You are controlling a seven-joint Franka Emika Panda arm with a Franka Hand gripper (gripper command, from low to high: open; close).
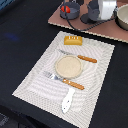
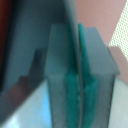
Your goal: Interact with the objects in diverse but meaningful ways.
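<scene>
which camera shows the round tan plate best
The exterior view: the tan round plate lies in full on the placemat, between two pieces of orange-handled cutlery. The wrist view shows none of it, but blurred close-up gripper parts, a grey pot's wall and the pink board.

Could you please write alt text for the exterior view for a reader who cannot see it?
A tan round plate sits mid-placemat on a dark table, a yellow-orange bread loaf beyond it. Orange-handled cutlery flanks the plate, with a white utensil nearer the camera.
</scene>
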